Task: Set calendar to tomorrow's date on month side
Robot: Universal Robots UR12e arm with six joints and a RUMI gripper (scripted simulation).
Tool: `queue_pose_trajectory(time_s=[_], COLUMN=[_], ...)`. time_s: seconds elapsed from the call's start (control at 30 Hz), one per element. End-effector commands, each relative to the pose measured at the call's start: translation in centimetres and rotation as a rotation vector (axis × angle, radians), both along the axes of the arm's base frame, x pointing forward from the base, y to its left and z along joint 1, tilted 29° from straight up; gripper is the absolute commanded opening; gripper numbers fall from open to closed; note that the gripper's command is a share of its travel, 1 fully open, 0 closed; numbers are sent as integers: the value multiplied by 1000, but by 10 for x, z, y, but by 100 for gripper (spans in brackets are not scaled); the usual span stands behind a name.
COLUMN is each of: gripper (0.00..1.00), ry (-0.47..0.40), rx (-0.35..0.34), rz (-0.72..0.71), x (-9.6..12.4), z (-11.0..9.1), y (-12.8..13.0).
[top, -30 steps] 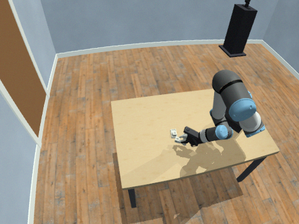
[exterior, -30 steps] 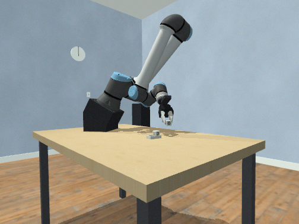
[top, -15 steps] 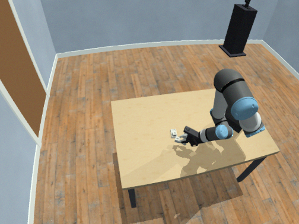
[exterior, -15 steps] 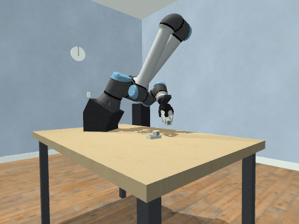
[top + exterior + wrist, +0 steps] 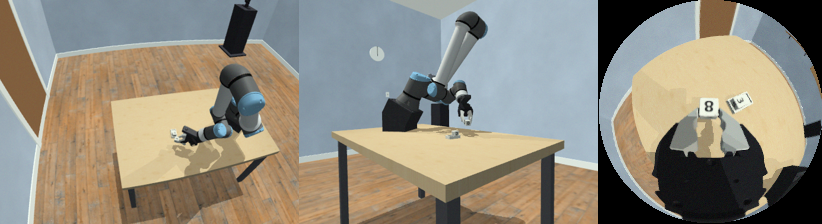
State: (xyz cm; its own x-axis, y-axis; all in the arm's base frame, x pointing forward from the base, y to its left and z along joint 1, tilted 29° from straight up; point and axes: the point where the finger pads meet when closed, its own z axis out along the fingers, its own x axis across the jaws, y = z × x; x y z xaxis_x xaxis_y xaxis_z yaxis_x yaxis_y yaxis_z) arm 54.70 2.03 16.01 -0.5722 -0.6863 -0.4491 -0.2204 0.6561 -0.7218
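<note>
Hand point(image 5: 467, 121) clamps a white cube point(image 5: 709, 107) between its fingertips, lifted clear above the worktop point(image 5: 423, 154); the face toward the wrist camera reads 8. Landmark: calendar tray point(image 5: 452, 136), flat on the worktop. Second cube point(image 5: 740, 101) sits in the tray, showing 3. Held cube hangs just beside and above the tray.

"8" on the cube point(image 5: 709, 106) in the pincer point(image 5: 708, 116); "3" on the cube in the tray point(image 5: 739, 101).
</note>
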Motion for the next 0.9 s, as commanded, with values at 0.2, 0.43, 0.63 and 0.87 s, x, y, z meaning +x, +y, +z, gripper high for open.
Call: queue_pose_trajectory(time_s=[0.2, 0.43, 0.63, 0.87], gripper=[11, 11, 11, 11], ry=[64, 106, 123, 139], rx=[45, 86, 106, 125], rz=[40, 69, 81, 93], x=[3, 1, -1, -3], z=[0, 1, 2, 2], y=[-2, -2, -1, 0])
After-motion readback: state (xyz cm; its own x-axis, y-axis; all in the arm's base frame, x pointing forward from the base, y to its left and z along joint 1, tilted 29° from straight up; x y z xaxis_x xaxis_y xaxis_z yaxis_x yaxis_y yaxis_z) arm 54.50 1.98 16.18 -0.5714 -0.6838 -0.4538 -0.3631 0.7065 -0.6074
